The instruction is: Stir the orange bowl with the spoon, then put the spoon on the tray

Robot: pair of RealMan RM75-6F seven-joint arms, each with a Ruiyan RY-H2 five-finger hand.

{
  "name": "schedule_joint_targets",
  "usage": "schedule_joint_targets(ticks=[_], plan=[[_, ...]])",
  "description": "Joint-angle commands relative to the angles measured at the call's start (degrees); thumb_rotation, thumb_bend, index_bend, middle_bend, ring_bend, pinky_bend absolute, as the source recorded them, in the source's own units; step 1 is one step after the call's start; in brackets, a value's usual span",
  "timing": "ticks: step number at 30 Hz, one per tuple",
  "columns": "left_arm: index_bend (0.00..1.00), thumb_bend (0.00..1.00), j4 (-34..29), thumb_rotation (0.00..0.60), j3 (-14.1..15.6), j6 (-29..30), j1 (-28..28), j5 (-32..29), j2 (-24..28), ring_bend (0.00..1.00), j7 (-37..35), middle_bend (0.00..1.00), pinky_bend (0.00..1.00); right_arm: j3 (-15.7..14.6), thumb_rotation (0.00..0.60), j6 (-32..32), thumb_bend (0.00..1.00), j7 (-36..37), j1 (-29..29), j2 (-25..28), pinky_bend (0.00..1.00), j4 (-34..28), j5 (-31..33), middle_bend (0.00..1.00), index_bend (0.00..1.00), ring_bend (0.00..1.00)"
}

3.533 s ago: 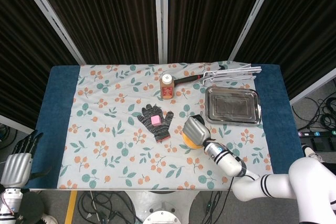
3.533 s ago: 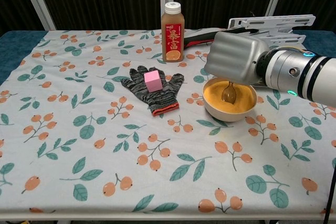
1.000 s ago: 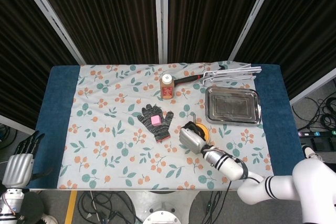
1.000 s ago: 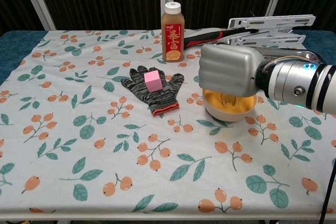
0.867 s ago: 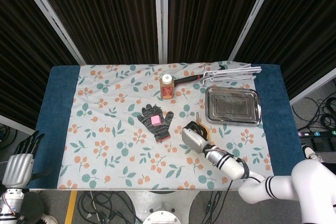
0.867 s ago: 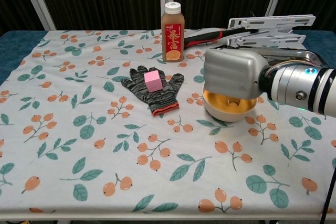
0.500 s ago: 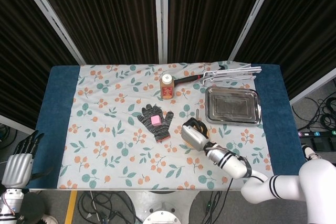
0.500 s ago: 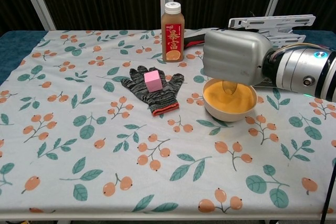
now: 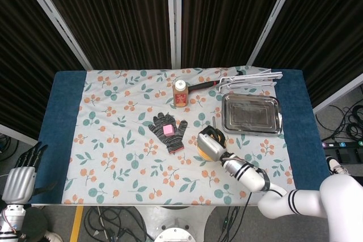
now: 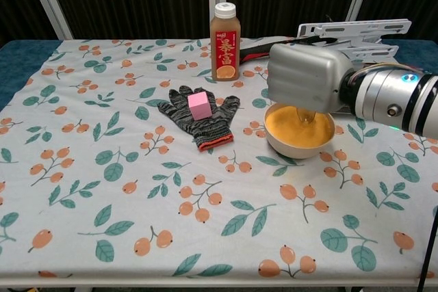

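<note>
The orange bowl sits on the floral cloth right of centre, mostly hidden under my right hand in the head view. In the chest view my right hand hovers over the bowl's far side and grips the spoon, whose bowl end hangs into the orange bowl. The spoon's handle tip pokes out beyond the hand in the head view. The metal tray lies at the back right, apart from the bowl. My left hand hangs off the table's left edge, holding nothing, fingers apart.
A dark glove with a pink cube on it lies left of the bowl. A juice bottle stands behind. A red-handled tool and a white wire rack lie at the back right.
My right hand has circled over the bowl with the spoon, shifting from its left side slightly right and back. The left hand has not moved.
</note>
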Motion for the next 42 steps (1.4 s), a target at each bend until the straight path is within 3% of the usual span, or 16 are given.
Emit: schedule_joint_targets(ticks=[1, 7, 16, 20, 29, 37, 42], plan=[[0.10, 0.04, -0.2, 0.600, 0.0, 0.3, 0.0, 0.2, 0.1, 0.10, 0.1, 0.10, 0.13, 0.4, 0.600, 0.9, 0.43, 0.4, -0.3, 1.1, 1.00, -0.8, -0.6, 0.97, 0.75, 0.95], [0.10, 0.04, -0.6, 0.600, 0.0, 0.8, 0.1, 0.6, 0.2, 0.10, 0.2, 0.10, 0.13, 0.8, 0.600, 1.2, 0.43, 0.4, -0.4, 1.3, 1.00, -3.1, -2.1, 0.97, 0.75, 0.95], [0.10, 0.04, 0.3, 0.600, 0.3, 0.3, 0.6, -0.2, 0.0, 0.10, -0.5, 0.10, 0.13, 0.5, 0.600, -1.6, 0.44, 0.1, -0.8, -5.3, 1.00, 3.5, -1.3, 0.98, 0.75, 0.95], [0.10, 0.04, 0.6, 0.600, 0.3, 0.3, 0.6, -0.2, -0.2, 0.10, -0.7, 0.10, 0.13, 0.9, 0.600, -0.2, 0.44, 0.3, -1.6, -3.8, 1.00, 3.6, -1.2, 0.98, 0.75, 0.95], [0.10, 0.04, -0.5, 0.600, 0.0, 1.0, 0.1, 0.9, 0.4, 0.10, 0.4, 0.10, 0.13, 2.1, 0.600, 3.3, 0.44, 3.9, -3.3, 2.1, 1.00, -2.7, -2.9, 0.98, 0.75, 0.95], [0.10, 0.04, -2.0, 0.600, 0.1, 1.2, 0.1, 1.2, 1.0, 0.10, 1.8, 0.10, 0.13, 2.4, 0.600, 3.3, 0.44, 5.6, -4.3, 3.2, 1.00, -3.3, -2.7, 0.98, 0.75, 0.95], [0.10, 0.04, -2.6, 0.600, 0.2, 1.4, 0.1, 1.4, 1.3, 0.10, 2.3, 0.10, 0.13, 4.2, 0.600, 3.2, 0.44, 10.2, -5.9, 2.3, 1.00, -3.5, 1.2, 0.98, 0.75, 0.95]])
